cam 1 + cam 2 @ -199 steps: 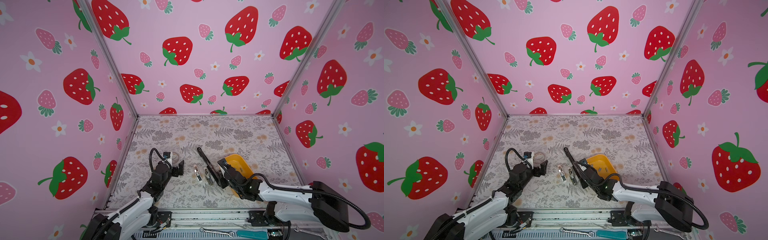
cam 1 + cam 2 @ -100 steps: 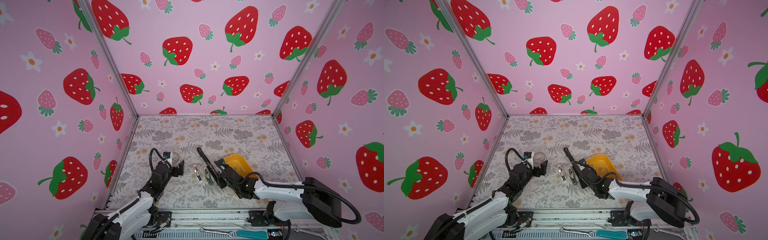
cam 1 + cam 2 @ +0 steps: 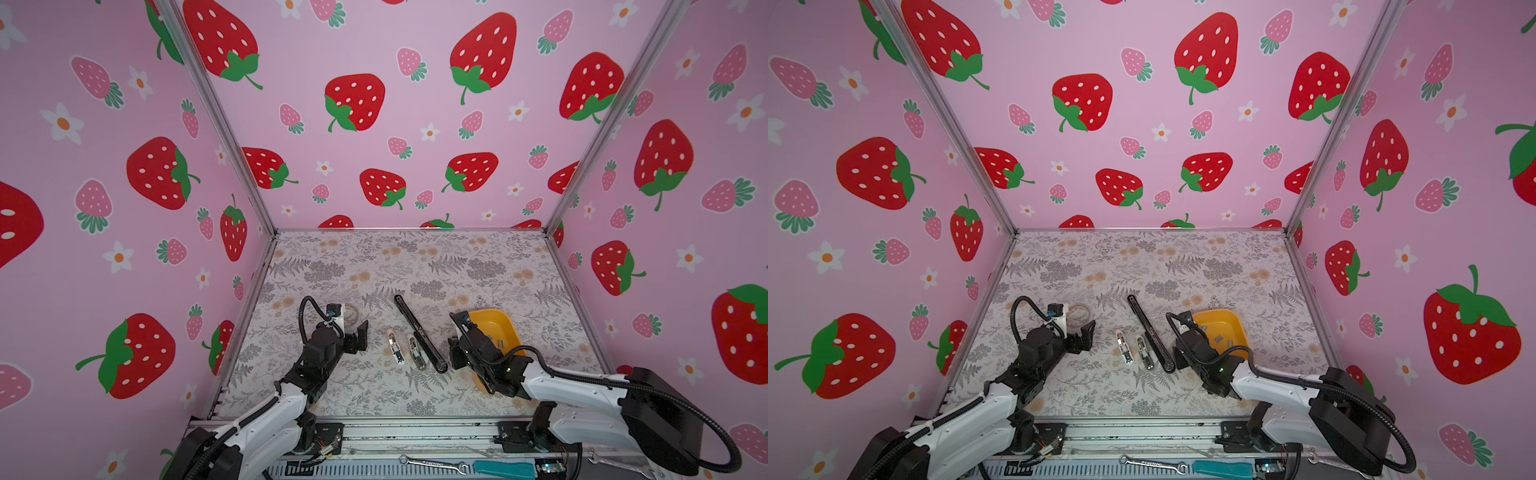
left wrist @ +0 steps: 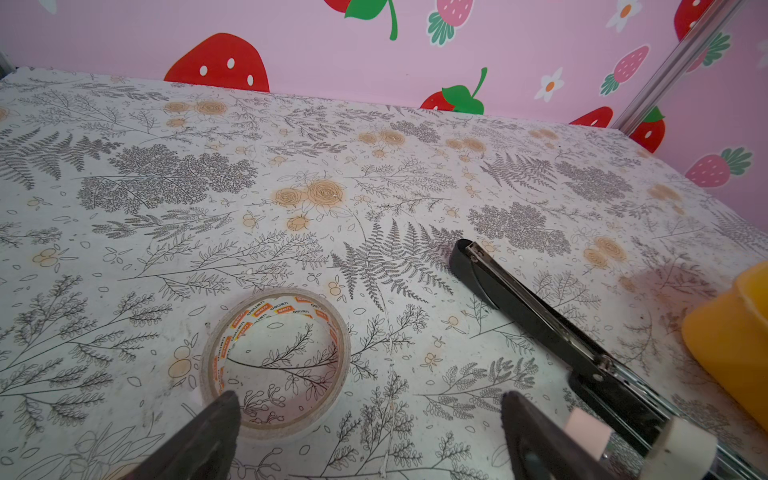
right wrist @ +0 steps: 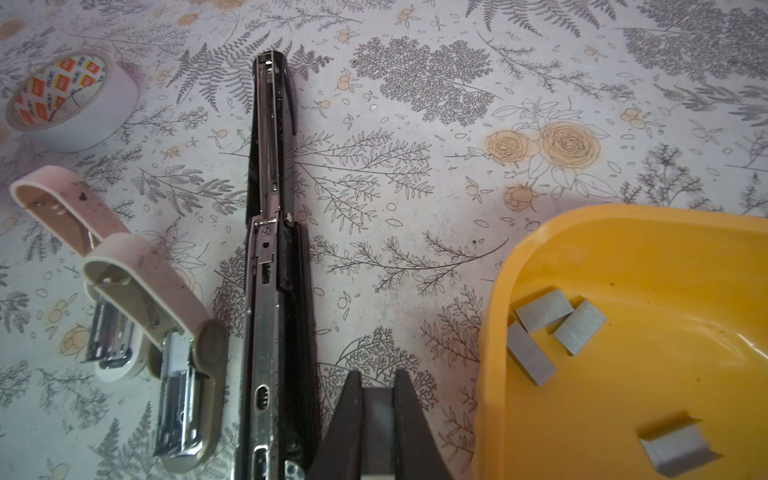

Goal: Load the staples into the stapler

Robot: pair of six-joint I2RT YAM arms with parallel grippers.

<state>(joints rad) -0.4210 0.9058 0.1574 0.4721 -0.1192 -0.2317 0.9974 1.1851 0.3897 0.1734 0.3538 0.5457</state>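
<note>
**Stapler loading rig: R arm has a strip, L arm empty**

Standing next to the strawberry box rn. R gripper [image 5: 377, 376] is clamped down on a staple strip [image 5: 378, 415]. It's a small grey block sandwiched btwn the two black fingers, going by the R wrist view. The gripper hangs low over the table [image 3: 415, 266], in the gap btwn the near end of the black stapler [image 5: 270, 249] and the yellow tray [image 5: 623, 257]. Touching neither afaict.

The black stapler is folded open flat w/ its long metal channel facing up, angled away toward the back wall.

The other staples [image 5: 540, 311] are in the tray. Three short grey strips are bunched by the rim on the stapler side, and a 4th lies well apart from them.

L gripper [image 4: 370, 401] has its jaws spread wide w/ nothing in them. It sits just beside the tape roll [image 4: 282, 303]. One fingertip overlaps the roll's edge in the L wrist view, but I can't tell if it actually touches.

Two small staplers lie side by side btwn the L gripper and the black one, both flipped open. The pink stapler [image 5: 66, 203] is on the tape side, and the cream stapler [image 5: 208, 345] is right next to the black one.
</note>
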